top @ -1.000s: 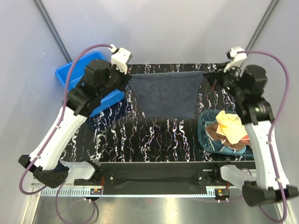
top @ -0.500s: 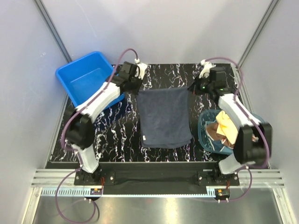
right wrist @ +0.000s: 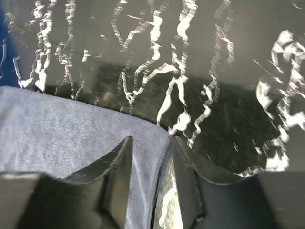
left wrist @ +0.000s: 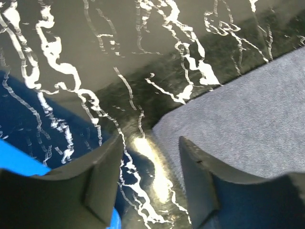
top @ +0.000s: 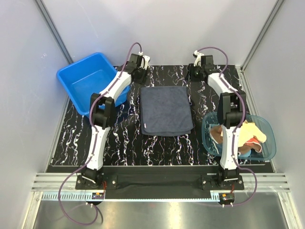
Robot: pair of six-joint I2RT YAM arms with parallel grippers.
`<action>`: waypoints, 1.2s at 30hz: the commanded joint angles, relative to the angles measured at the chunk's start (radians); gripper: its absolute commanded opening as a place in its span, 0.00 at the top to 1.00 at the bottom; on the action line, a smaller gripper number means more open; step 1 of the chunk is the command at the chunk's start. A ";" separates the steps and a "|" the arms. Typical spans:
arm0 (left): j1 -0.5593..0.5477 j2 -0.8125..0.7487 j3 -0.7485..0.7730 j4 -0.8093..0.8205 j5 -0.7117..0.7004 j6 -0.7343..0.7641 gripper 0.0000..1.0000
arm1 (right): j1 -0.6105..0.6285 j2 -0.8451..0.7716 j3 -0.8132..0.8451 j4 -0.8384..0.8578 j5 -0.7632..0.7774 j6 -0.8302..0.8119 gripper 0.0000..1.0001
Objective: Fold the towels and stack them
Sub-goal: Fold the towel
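Black marbled surface, grey walls round it. Blue tub sits at the far-left corner, with my left arm running over its right side. Left end effector is low at the far edge, jaws parted, nothing in them. Dark navy towel lies flat mid-surface, its far-left corner just beside one finger. Right end effector is parted too and grips nothing, but the towel's far-right corner lies under the gap. Risk as I see it: pulling out at an angle snags that corner and drags the towel crooked. Teal bowl at the right edge holds the other towels. My right arm passes over it, so a sloppy retract could hook one out.
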 commanded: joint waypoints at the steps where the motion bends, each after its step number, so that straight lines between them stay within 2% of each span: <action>1: -0.012 -0.143 -0.043 0.034 -0.050 -0.040 0.43 | -0.005 -0.042 0.097 -0.128 0.123 0.015 0.52; 3: -0.025 -0.270 -0.129 0.021 -0.051 -0.084 0.42 | -0.002 -0.097 0.091 -0.222 0.122 0.041 0.50; 5: -0.061 -0.406 -0.298 0.027 -0.042 -0.142 0.42 | 0.015 -0.165 0.055 -0.276 0.142 0.056 0.50; 6: -0.076 -0.450 -0.405 0.026 -0.047 -0.162 0.42 | 0.023 -0.189 0.035 -0.331 0.163 0.078 0.50; 9: -0.151 -0.559 -0.539 -0.014 -0.083 -0.227 0.42 | 0.055 -0.286 -0.044 -0.413 0.188 0.105 0.52; 12: -0.223 -0.607 -0.674 -0.057 -0.162 -0.335 0.43 | 0.098 -0.393 -0.174 -0.435 0.231 0.121 0.53; 18: -0.242 -0.686 -0.950 0.030 -0.116 -0.500 0.47 | 0.177 -0.536 -0.450 -0.389 0.229 0.155 0.57; 24: -0.248 -0.714 -1.119 0.164 -0.007 -0.571 0.48 | 0.239 -0.616 -0.678 -0.343 0.236 0.222 0.60; 27: -0.248 -0.700 -1.153 0.189 -0.007 -0.584 0.49 | 0.282 -0.624 -0.729 -0.326 0.251 0.236 0.61; 31: -0.248 -0.688 -1.189 0.182 -0.028 -0.588 0.57 | 0.320 -0.619 -0.798 -0.315 0.297 0.247 0.62; 32: -0.248 -0.687 -1.192 0.179 -0.031 -0.588 0.69 | 0.331 -0.622 -0.811 -0.309 0.303 0.248 0.64; 34: -0.246 -0.690 -1.200 0.166 -0.054 -0.595 0.86 | 0.343 -0.630 -0.844 -0.298 0.303 0.257 0.64; 36: -0.248 -0.697 -1.211 0.146 -0.073 -0.601 0.96 | 0.366 -0.636 -0.864 -0.294 0.327 0.273 0.65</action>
